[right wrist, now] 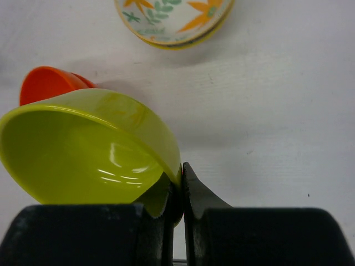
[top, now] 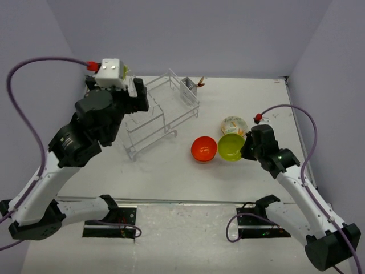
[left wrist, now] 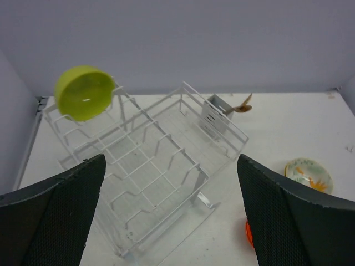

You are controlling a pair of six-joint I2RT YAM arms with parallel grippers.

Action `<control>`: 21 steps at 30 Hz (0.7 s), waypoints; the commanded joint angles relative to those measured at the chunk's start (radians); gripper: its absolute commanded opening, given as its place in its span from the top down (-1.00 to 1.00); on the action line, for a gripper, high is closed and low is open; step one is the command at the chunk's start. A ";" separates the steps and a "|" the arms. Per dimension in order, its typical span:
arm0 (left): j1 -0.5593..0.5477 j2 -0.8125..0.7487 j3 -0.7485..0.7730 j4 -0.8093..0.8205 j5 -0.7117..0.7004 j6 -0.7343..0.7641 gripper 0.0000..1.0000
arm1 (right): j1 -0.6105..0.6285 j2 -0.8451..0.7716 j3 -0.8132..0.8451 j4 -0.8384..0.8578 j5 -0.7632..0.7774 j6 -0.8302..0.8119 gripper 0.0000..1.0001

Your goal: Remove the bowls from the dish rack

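The white wire dish rack [top: 162, 111] stands at mid-left of the table. In the left wrist view, one lime-green bowl [left wrist: 84, 92] stands on edge at the far left end of the rack [left wrist: 150, 160]. My left gripper [left wrist: 171, 166] is open and empty, hovering above the rack [top: 137, 94]. My right gripper [right wrist: 182, 172] is shut on the rim of a second lime-green bowl [right wrist: 89, 149] and holds it tilted low over the table [top: 231, 146]. An orange bowl [top: 203, 149] sits just left of it. A cream leaf-patterned bowl [top: 234, 125] sits behind.
A small grey cutlery basket [left wrist: 216, 116] with a brown utensil [left wrist: 242, 105] hangs on the rack's far right end. The table's front edge [top: 171, 201] runs just ahead of the arm bases. Grey walls close in the left, back and right.
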 commanded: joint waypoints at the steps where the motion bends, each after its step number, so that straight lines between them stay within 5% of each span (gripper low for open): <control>1: 0.005 -0.099 -0.104 0.122 -0.180 0.002 -1.00 | -0.048 -0.074 -0.115 0.115 -0.021 0.134 1.00; 8: 0.020 -0.046 -0.062 0.055 -0.189 0.002 -1.00 | -0.099 0.003 -0.198 0.108 0.068 0.194 1.00; 14: 0.253 -0.021 -0.065 0.123 0.183 -0.060 -1.00 | -0.172 0.211 -0.180 0.163 -0.024 0.191 1.00; 16: 0.283 0.014 -0.031 0.109 0.211 -0.057 -1.00 | -0.196 0.253 -0.175 0.180 -0.088 0.165 0.97; 18: 0.310 0.056 0.004 0.089 0.214 -0.031 -1.00 | -0.211 0.248 -0.192 0.189 -0.094 0.160 0.59; 19: 0.330 0.069 0.012 0.081 0.201 -0.023 -1.00 | -0.211 0.227 -0.197 0.189 -0.103 0.165 -0.02; 21: 0.364 0.097 0.023 0.074 0.188 -0.020 -1.00 | -0.211 0.193 -0.201 0.191 -0.119 0.177 -0.14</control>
